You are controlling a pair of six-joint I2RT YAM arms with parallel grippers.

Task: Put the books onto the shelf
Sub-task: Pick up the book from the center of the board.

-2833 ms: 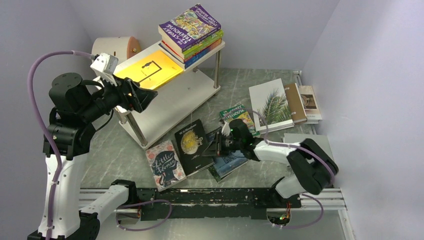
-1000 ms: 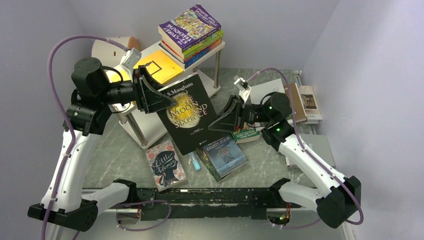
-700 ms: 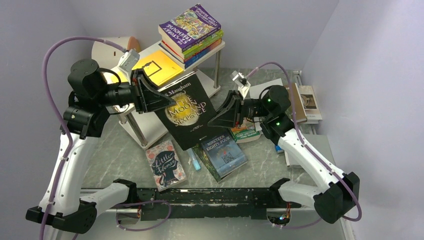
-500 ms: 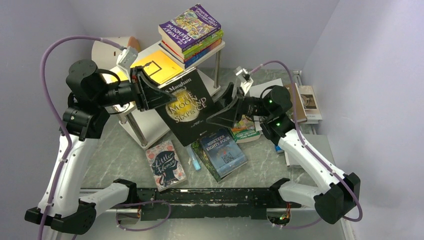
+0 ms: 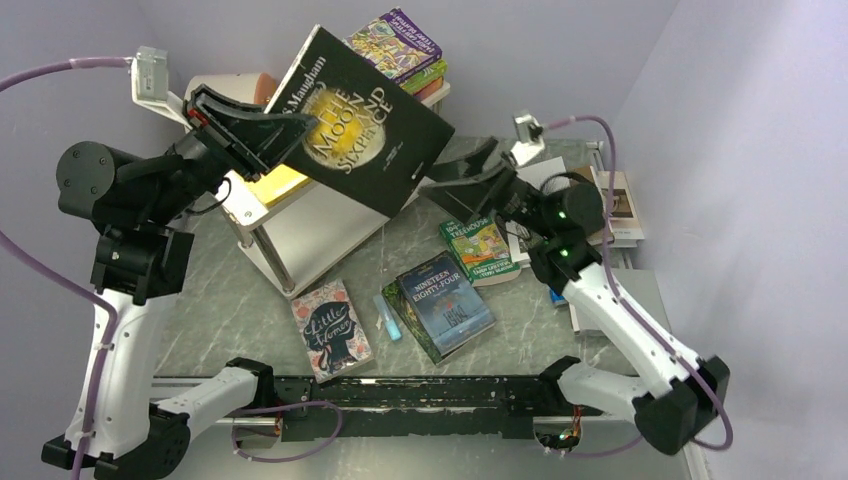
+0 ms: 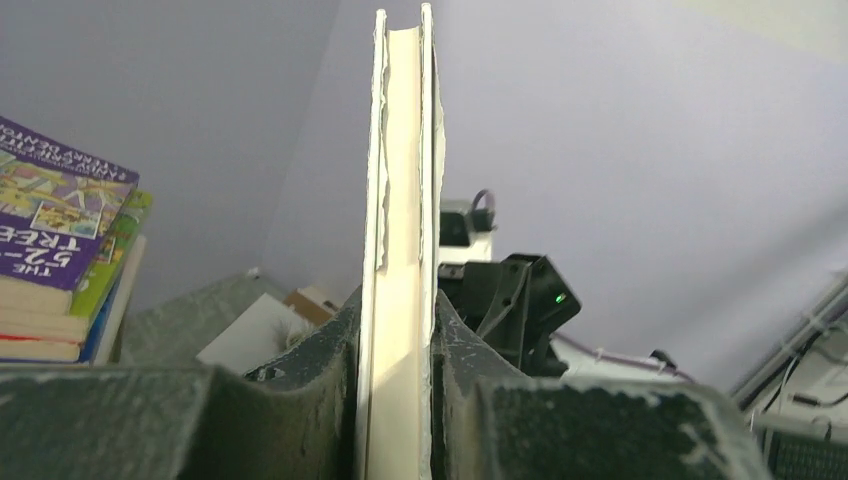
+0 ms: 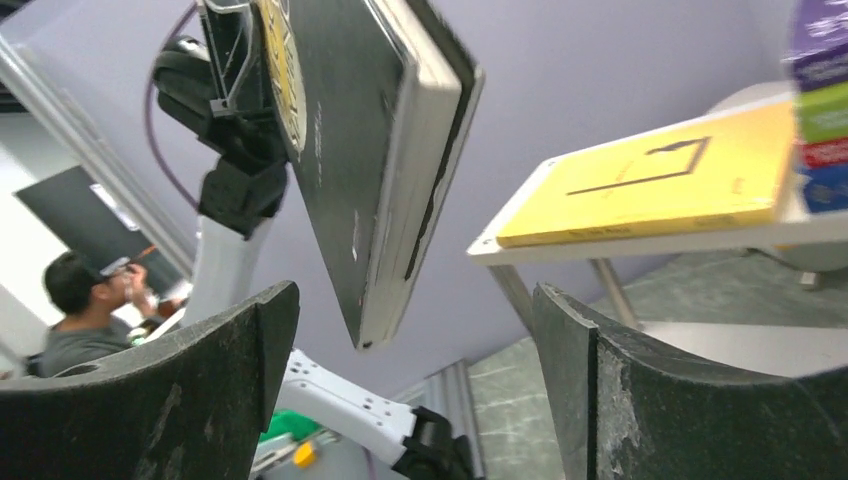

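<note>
My left gripper (image 5: 255, 135) is shut on the left edge of a black book (image 5: 360, 120), The Moon and Sixpence, which hangs tilted in the air over the white shelf (image 5: 330, 215). In the left wrist view the book's pages (image 6: 400, 200) stand clamped between the fingers (image 6: 330, 370). My right gripper (image 5: 470, 170) is open just right of the book's lower corner, apart from it; that corner (image 7: 370, 300) hangs above its jaws. A yellow book (image 5: 275, 185) and a colourful stack (image 5: 400, 40) lie on the top board. Little Women (image 5: 328, 328), Nineteen Eighty-Four (image 5: 447, 305) and a green Treehouse book (image 5: 480, 250) lie on the table.
A white cylinder with a peach end (image 5: 240, 88) stands behind the shelf. A small blue bar (image 5: 388, 318) lies between the table books. Larger white and brown books (image 5: 605, 200) sit at the right, behind the right arm. Walls close in on three sides.
The right gripper opened and let go of the black book. The two arms swung the book up and back, from beside the shelf to above its top board.
</note>
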